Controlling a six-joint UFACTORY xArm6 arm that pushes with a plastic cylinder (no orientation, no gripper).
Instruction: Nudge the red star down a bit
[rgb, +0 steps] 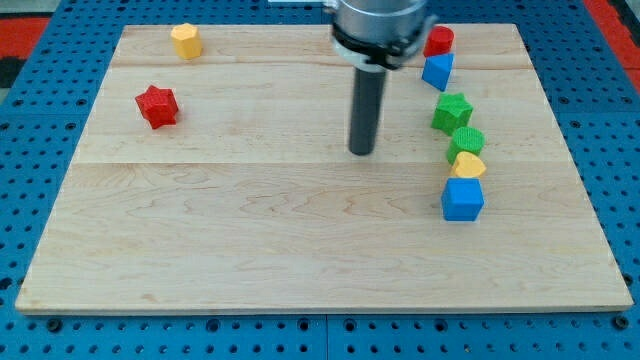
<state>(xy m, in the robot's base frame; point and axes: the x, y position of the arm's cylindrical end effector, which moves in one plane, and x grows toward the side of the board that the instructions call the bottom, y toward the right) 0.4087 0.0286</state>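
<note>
- The red star (157, 106) is seen at the left part of the counter (250, 250), below the yellow block (185, 40).
- My tip (361, 152) is placed near the counter's middle, well apart from the star.
- No pincer is carried; only a rod.

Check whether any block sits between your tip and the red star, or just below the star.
Nothing visible does. My tip stands on bare board to the right of the red star. The yellow block sits above it, and the board below it is bare.
</note>
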